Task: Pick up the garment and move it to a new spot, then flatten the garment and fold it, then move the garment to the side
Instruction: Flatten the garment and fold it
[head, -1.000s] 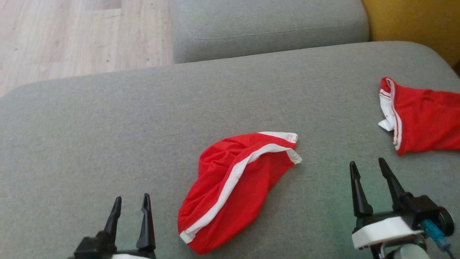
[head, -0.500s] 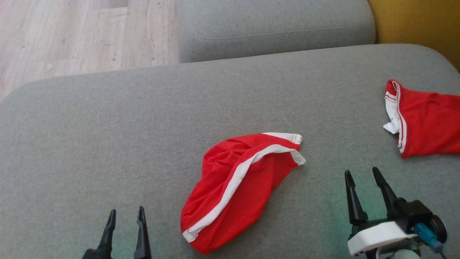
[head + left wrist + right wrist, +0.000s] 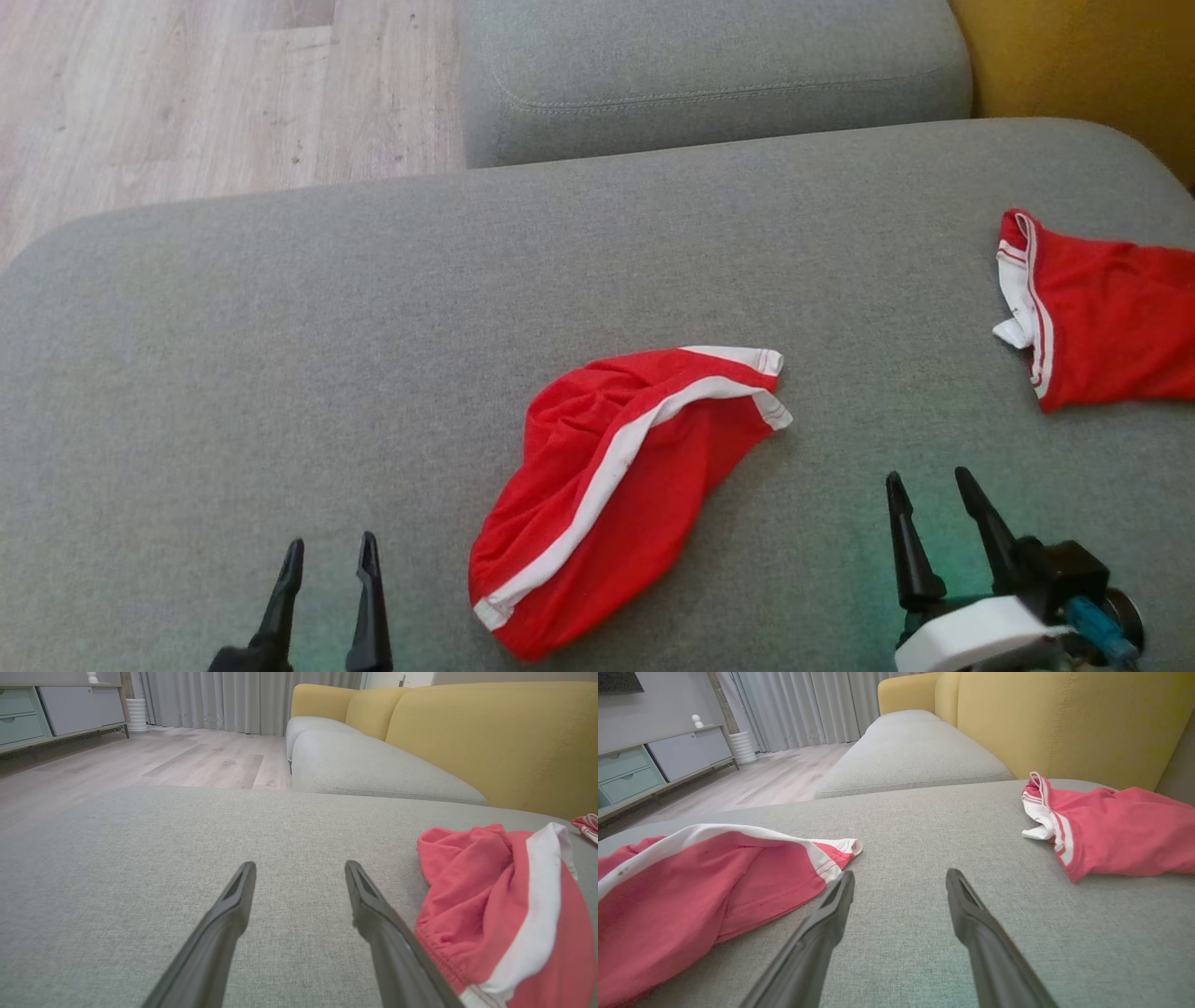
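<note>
A red garment [image 3: 607,495] with a white stripe lies crumpled on the grey sofa cushion [image 3: 280,355], near its front middle. It also shows as the garment [image 3: 504,910] at the right of the left wrist view and the garment [image 3: 700,882] at the left of the right wrist view. My left gripper [image 3: 331,553] stands open to the garment's left, holding nothing. To the garment's right, my right gripper [image 3: 929,482] is open and empty too. In the wrist views, the left gripper [image 3: 300,867] and the right gripper [image 3: 899,876] hover low over bare cushion.
A second red garment [image 3: 1102,317] with white trim lies at the cushion's far right edge, also seen as that garment [image 3: 1111,826] in the right wrist view. Another grey cushion [image 3: 709,75] lies beyond, with a yellow backrest [image 3: 1083,65] at the right and wood floor [image 3: 187,93] at the left.
Both grippers have drawn back toward the bottom of the head view, still open. The head camera has shifted slightly. The garments lie as before.
</note>
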### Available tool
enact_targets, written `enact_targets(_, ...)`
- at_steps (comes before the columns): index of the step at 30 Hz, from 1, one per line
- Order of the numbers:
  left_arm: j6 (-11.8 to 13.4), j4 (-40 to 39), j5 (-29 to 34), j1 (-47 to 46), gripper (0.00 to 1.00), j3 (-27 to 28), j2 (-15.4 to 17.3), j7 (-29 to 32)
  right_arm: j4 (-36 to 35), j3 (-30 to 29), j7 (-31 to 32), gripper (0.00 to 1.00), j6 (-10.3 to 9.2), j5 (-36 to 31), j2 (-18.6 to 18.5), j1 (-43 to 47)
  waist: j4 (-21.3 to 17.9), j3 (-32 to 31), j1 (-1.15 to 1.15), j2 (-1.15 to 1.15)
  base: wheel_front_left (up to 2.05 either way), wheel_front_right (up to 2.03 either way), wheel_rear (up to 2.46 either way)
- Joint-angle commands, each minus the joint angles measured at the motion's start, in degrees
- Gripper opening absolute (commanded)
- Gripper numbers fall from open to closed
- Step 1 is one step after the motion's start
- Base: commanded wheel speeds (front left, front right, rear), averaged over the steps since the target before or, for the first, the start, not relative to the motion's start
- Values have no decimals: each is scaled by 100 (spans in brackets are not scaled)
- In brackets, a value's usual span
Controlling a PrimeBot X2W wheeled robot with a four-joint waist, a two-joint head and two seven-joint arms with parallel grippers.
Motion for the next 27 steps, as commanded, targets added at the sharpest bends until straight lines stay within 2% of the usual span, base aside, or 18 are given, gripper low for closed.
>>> enact_targets(1,-44,-137,65,-192,100,233,-47,-71,-114,157,-62,100,41,46,-27,-181,2,3,0,0,0,0,0)
enact_targets(8,-142,-218,148,-170,100,340,-100,-71,102,163,-62,100,41,62,-26,-348,25,-12,0,0,0,0,0)
enact_targets(12,-309,-372,-224,57,100,225,-111,77,135,371,-62,100,41,48,-230,-691,20,-25,0,0,0,0,0)
enact_targets(16,-467,-993,-799,352,100,-13,-115,1180,438,837,70,100,41,65,-640,-1142,113,-20,0,0,0,0,0)
enact_targets(17,-527,-1398,-921,485,100,-183,-53,1739,565,1178,274,100,41,134,-850,-1428,158,14,0,0,0,0,0)
enact_targets(20,-616,-1961,-1313,695,100,-467,-54,2521,789,1750,689,100,41,278,-1164,-1872,232,103,0,0,0,0,0)
enact_targets(22,-649,-2239,-1603,767,100,-608,-61,2879,944,2106,919,100,41,386,-1335,-2149,293,166,0,0,0,0,0)
enact_targets(27,-674,-2453,-1834,799,100,-899,-37,3452,1346,3020,1431,100,41,801,-1661,-2638,451,306,0,0,0,0,0)
